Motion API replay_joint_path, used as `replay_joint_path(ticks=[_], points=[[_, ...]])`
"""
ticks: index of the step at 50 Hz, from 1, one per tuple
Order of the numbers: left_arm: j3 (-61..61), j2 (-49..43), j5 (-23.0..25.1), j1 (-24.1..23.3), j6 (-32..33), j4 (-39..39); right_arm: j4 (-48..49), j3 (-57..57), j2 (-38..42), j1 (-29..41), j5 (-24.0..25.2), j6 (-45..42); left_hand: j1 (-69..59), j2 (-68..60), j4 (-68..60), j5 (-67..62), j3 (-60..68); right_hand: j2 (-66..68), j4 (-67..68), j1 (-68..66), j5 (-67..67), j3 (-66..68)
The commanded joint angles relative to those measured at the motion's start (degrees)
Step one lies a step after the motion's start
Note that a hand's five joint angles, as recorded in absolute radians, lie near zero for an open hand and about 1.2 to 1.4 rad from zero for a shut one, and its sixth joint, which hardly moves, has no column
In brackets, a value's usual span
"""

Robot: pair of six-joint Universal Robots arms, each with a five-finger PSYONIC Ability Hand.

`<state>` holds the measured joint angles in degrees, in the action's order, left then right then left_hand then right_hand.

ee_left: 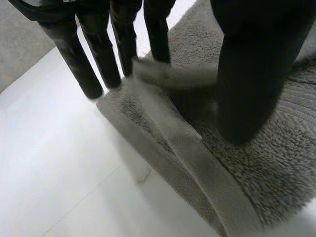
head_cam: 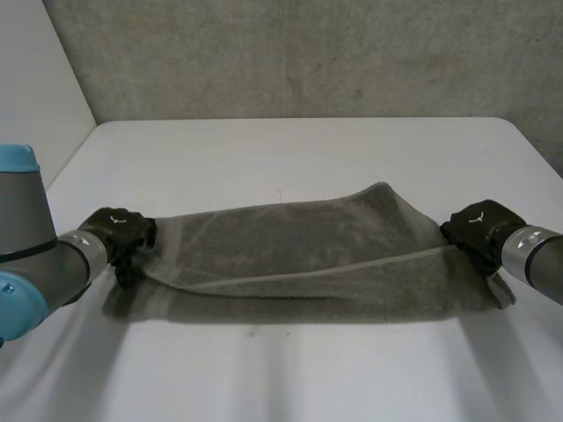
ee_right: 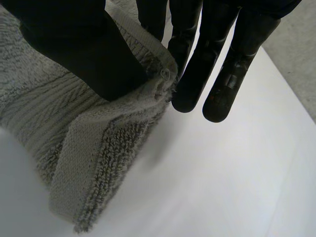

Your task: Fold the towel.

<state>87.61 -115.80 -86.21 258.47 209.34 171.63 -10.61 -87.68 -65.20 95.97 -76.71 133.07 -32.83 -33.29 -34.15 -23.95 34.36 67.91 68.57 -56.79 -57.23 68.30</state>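
towel (head_cam: 299,255): soft, limp, light; likely to sag.
left hand (head_cam: 119,230): open at its left end.
right hand (head_cam: 479,227): pinching its right corner.
grip: best at corners, evenly.

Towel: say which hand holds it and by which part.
Only the right hand holds the towel: the left hand is open at its left end, the right hand pinches its right end between thumb and straight fingers.

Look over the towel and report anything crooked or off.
The towel is only half folded and lies askew: the upper layer's edge runs slanted across the lower layer instead of along its near edge, leaving a strip uncovered. The left hand is open at its left end and the right hand pinches its right end.
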Motion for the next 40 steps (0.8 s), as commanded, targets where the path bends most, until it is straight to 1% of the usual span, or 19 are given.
replay_joint_path(ticks=[1, 2, 5, 7, 8, 9, 10, 11, 12, 14, 15, 17, 18, 23, 26, 28, 32, 34, 40], points=[[1.50, 0.57, 0.17, -0.07, -0.07, 3.62, 0.41, -1.08, 1.91, 0.09, -0.01, -0.44, 19.58, 20.04, 20.91, 20.70, -21.11, 12.09, 11.43, -23.21, -12.77, 11.70], [1.51, 0.57, 0.17, -0.07, -0.07, 3.62, 0.67, -1.26, 1.91, 0.09, -0.01, -0.44, 19.58, 20.04, 20.91, 20.70, -21.11, 12.09, 11.43, -23.21, -12.77, 11.70], [3.26, 5.32, 0.43, -0.16, -0.34, 4.94, 1.20, -1.61, 1.83, 0.09, -0.01, -0.44, 19.42, 19.87, 20.74, 20.54, -20.95, 12.09, 11.43, -23.21, -12.77, 11.70], [6.32, 9.96, 1.91, -0.86, -0.34, 7.39, 1.47, -1.70, 1.83, 0.01, -0.01, -0.44, 17.58, 18.04, 18.90, 18.70, -19.11, 12.09, 11.43, -23.21, -12.77, 11.70], [6.34, 9.98, 1.93, -0.86, -0.34, 7.40, 1.56, -1.87, 1.74, 0.09, -0.01, -0.35, 17.57, 18.02, 18.89, 18.69, -19.10, 12.09, 11.43, -23.21, -12.77, 11.70], [8.08, 11.46, 3.40, -1.38, -0.34, 8.88, 1.56, -1.88, 1.74, 0.09, -0.01, -0.35, 17.07, 17.52, 18.39, 18.19, -18.60, 12.09, 11.43, -23.21, -12.77, 11.70], [8.10, 11.47, 3.42, -1.39, -0.34, 8.90, 1.64, -2.14, 1.65, 0.09, -0.01, -0.27, 17.06, 17.52, 18.38, 18.18, -18.59, 12.09, 11.43, -23.21, -12.77, 11.70], [10.10, 12.78, 5.42, -2.08, -0.25, 10.73, 1.73, -2.40, 1.65, 0.09, -0.01, -0.35, 16.23, 16.69, 17.55, 17.35, -17.76, 12.09, 11.43, -23.21, -12.77, 11.70], [10.12, 12.79, 5.44, -2.09, -0.25, 10.74, 1.73, -2.40, 1.65, 0.09, -0.01, -0.35, 16.22, 16.68, 17.54, 17.34, -17.75, 12.09, 11.43, -23.21, -12.77, 11.70], [12.57, 13.50, 8.51, -2.53, -0.08, 15.38, 1.91, -2.84, 1.74, 0.09, -0.01, -0.44, 15.05, 15.51, 16.37, 16.17, -16.58, 12.09, 11.43, -23.21, -12.77, 11.70], [12.58, 13.49, 8.52, -2.53, -0.08, 15.40, 1.91, -2.84, 1.74, 0.09, -0.01, -0.44, 15.04, 15.50, 16.37, 16.16, -16.57, 12.09, 11.43, -23.21, -12.77, 11.70], [12.23, 10.96, 8.43, -2.62, 0.01, 17.68, 2.26, -3.37, 1.83, 0.18, -0.01, -0.44, 13.71, 14.17, 15.03, 14.83, -15.24, 12.09, 11.43, -23.21, -12.77, 11.70], [12.23, 10.95, 8.43, -2.62, 0.01, 17.69, 2.26, -3.37, 1.83, 0.18, -0.01, -0.44, 13.70, 14.16, 15.02, 14.82, -15.23, 12.09, 11.43, -23.21, -12.77, 11.70], [7.77, 2.79, 8.96, -2.27, 0.10, 17.78, 2.61, -3.98, 1.83, 0.44, -0.01, -0.53, 5.98, 6.43, 7.30, 7.09, -7.50, 12.09, 11.43, -23.21, -12.77, 11.70], [5.90, 0.14, 8.87, -2.27, 0.10, 17.51, 2.70, -4.34, 1.74, 0.62, -0.01, -0.53, 5.79, 6.25, 7.11, 6.91, -7.32, 12.09, 11.43, -23.21, -12.77, 11.70], [1.88, -4.42, 8.87, -2.53, 0.01, 16.11, 2.70, -4.51, 1.74, 0.62, -0.01, -0.53, 5.62, 6.08, 6.95, 6.74, -7.15, 12.09, 11.43, -23.21, -12.77, 11.70], [-2.71, -7.60, 8.61, -2.44, 0.01, 13.12, 3.14, -5.13, 1.83, 0.62, -0.01, -0.62, 5.29, 5.74, 6.61, 6.41, -6.82, 12.09, 11.43, -23.21, -12.77, 11.70], [-7.17, -10.83, 8.34, -2.18, -0.25, 9.88, 3.31, -5.30, 1.83, 0.71, -0.01, -0.62, 4.62, 5.08, 5.94, 5.74, -6.15, 12.09, 11.43, -23.21, -12.77, 11.70], [-12.47, -14.63, 8.17, -2.00, -0.43, 5.38, 4.28, -6.09, 2.00, 0.88, -0.01, -0.62, 1.92, 2.38, 3.25, 3.04, -3.45, 12.09, 11.43, -23.21, -12.77, 11.70]])
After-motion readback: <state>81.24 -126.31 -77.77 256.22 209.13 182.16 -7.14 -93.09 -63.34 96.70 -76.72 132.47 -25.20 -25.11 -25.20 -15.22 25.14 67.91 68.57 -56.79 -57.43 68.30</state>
